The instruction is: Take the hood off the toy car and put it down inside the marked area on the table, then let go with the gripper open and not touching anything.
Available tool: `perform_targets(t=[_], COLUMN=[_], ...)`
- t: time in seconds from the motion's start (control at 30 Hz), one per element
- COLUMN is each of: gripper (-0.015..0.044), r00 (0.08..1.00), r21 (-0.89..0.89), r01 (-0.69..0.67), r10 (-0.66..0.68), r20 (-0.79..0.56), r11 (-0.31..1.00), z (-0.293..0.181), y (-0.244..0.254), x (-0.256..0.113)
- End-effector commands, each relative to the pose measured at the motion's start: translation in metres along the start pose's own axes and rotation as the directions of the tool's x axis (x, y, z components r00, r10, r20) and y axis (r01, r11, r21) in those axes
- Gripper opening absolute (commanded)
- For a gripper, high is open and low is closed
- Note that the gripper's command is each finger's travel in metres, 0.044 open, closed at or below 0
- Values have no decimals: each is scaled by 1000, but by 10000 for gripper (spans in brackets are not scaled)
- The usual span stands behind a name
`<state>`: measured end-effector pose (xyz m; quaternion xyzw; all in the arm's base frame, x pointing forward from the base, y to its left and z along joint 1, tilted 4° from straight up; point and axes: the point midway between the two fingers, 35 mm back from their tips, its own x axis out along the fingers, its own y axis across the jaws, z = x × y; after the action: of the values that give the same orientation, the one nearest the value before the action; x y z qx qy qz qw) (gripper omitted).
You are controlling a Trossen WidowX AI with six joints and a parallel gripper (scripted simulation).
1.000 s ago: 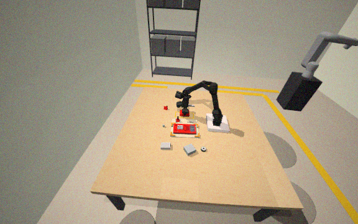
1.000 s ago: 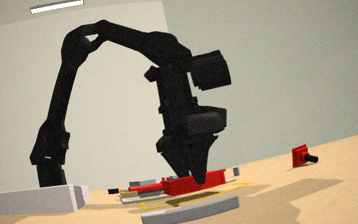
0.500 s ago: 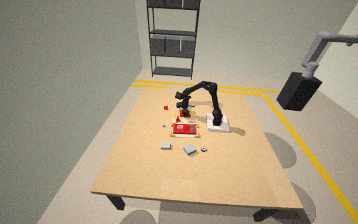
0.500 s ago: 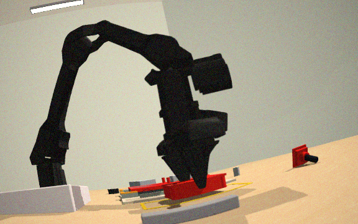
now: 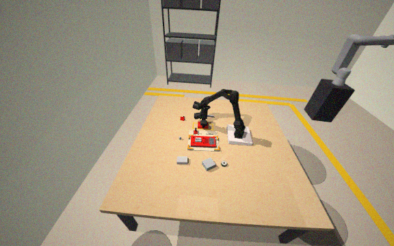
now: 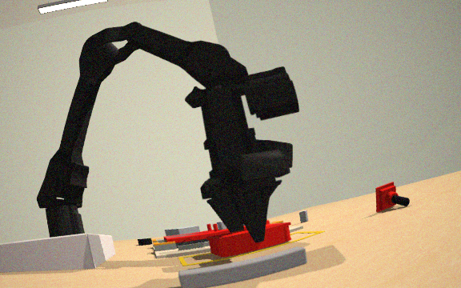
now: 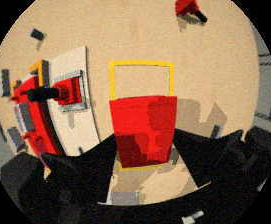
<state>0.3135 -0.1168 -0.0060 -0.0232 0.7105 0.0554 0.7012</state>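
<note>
The hood, a red box-like part, is between the fingers of my gripper, which is shut on it. The hood is level and low over the marked area, a yellow outline on the table. In the wrist view part of the outline shows beyond its far end and a bit at its near end. A small gap or contact under the hood cannot be told. The toy car's red body lies beside the marked area, in a light holder with orange corners.
A red part with a black peg stands on a pale board beside the car; another lies farther out. A grey bar lies by the marked area. Grey blocks and a wheel lie beyond the car.
</note>
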Motion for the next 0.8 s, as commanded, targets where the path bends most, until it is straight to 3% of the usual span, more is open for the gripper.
perform_targets(t=[0.0,0.37,0.63,0.77], gripper=[157,440,440,440], r00=[1000,1000,1000,1000], r21=[0,0,0,0], r01=[0,0,1,1], r10=[0,0,-1,-1], r20=[0,0,-6,-6], r11=[1000,1000,1000,1000], z=[0,0,1,1], y=[0,0,0,0], x=[0,0,-70,-73])
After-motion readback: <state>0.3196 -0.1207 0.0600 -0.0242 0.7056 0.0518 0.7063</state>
